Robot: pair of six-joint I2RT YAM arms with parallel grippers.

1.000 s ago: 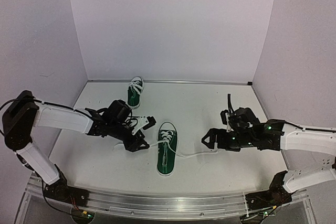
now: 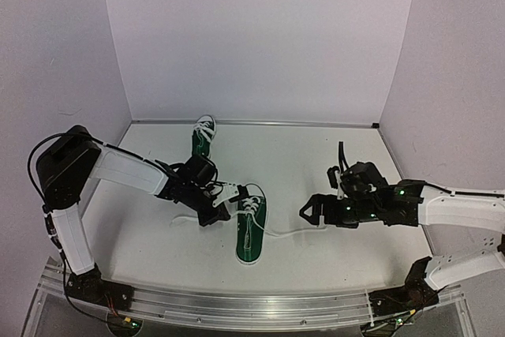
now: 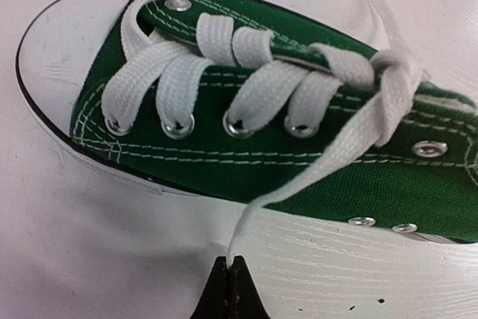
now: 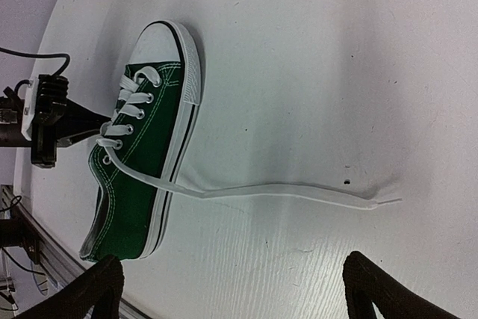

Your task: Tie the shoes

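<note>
- The near shoe (image 2: 251, 230) sits mid-table between the arms. The other shoe (image 2: 203, 138) is off by the back wall, out of the way.
- The left gripper (image 3: 229, 278) is pinched tight on the left lace (image 3: 299, 173), right beside the shoe. I'd pull sideways, gently, so the shoe doesn't drag.
- The right gripper (image 4: 228, 285) is spread wide and holding nothing, above the right lace (image 4: 284, 192) lying loose on the table (image 2: 331, 163).
- Nothing's really blocking. The lace crossing (image 3: 396, 84) might snag, though.
</note>
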